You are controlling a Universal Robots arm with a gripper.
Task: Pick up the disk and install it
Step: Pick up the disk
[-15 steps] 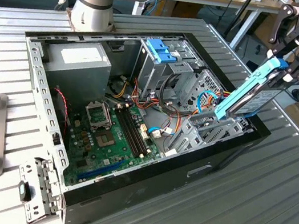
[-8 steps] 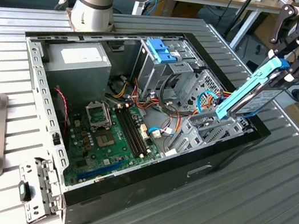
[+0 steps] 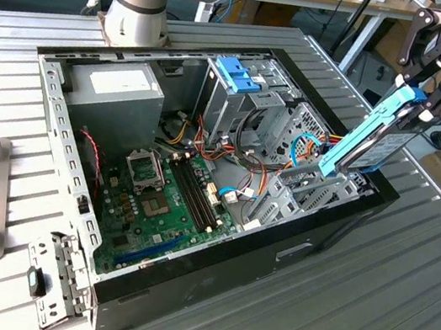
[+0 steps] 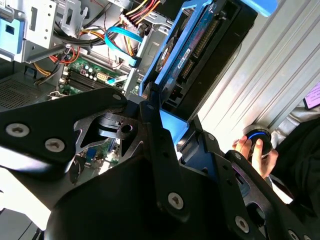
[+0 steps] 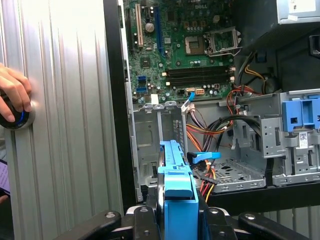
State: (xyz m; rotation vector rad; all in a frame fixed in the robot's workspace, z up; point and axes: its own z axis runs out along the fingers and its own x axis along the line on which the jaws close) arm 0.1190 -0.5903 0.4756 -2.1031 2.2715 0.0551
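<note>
Ribbed metal counter (image 3: 405,283) carries open computer case (image 3: 182,288). Hand (image 3: 430,91) pinching disk (image 3: 376,141) by blue frame; disk tilted above case's empty drive cage (image 3: 301,192). Judgement: square disk to cage rails, stay clear of cables (image 3: 302,149), lower slowly.

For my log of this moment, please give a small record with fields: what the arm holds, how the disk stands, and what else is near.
gripper: fingers shut on the disk, at its blue frame
disk: tilted, held above the open computer case, at the exterior view's right
installed: not yet
person: a hand on a round knob on the table beside the case
</note>
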